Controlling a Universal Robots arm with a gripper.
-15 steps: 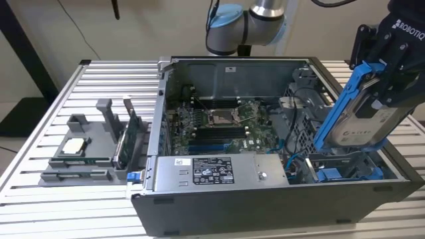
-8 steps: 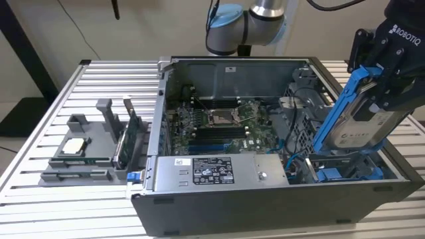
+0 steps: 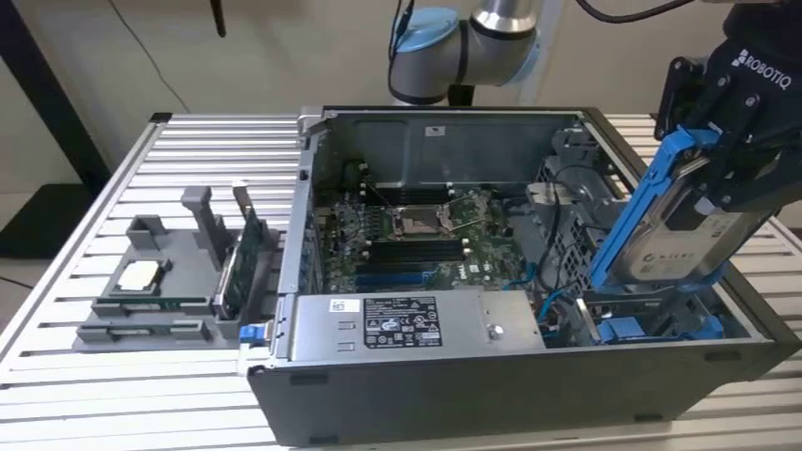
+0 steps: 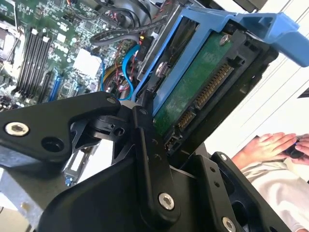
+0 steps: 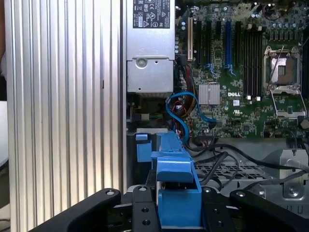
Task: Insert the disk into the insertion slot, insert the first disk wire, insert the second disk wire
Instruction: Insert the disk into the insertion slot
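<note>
Looking at the exterior view, the gripper (image 3: pixel 724 174) is clenched on the disk (image 3: pixel 683 235), pinching it near the top end. The disk stands steeply tilted, label side facing the camera, its top leaning toward the exterior view's right. It hangs over the case's (image 3: pixel 501 395) front corner on that same side. The bottom end is right down at the slot (image 3: pixel 652 329), just above the blue fittings. I can't tell if it's actually touching them. Most of the disk sticks up out of the case, so it isn't seated.

In the second wrist view you get the underside of the disk (image 4: pixel 193 92): green circuit board, a row of connector pins, blue carrier around it. The black fingers (image 4: pixel 145 145) press on its edges. Off to one side there's a person's hands (image 4: pixel 275 145) resting together, well apart from the arm.

The first wrist view looks along the disk's blue carrier (image 5: pixel 176 193), clamped between the gripper's (image 5: pixel 177 212) two sides. Beyond it some blue cables (image 5: pixel 181 111) loop loosely near the motherboard (image 5: pixel 241 72), with black wires lying over perforated metal.

Rest of the case in the exterior view: PSU (image 3: pixel 401 324) along the front wall and the motherboard (image 3: pixel 414 235) lying flat in the middle. The case sits on a ribbed metal table (image 3: pixel 75 395). A grey tray (image 3: pixel 150 282) holding a few parts sits beside the case on the exterior view's left.
</note>
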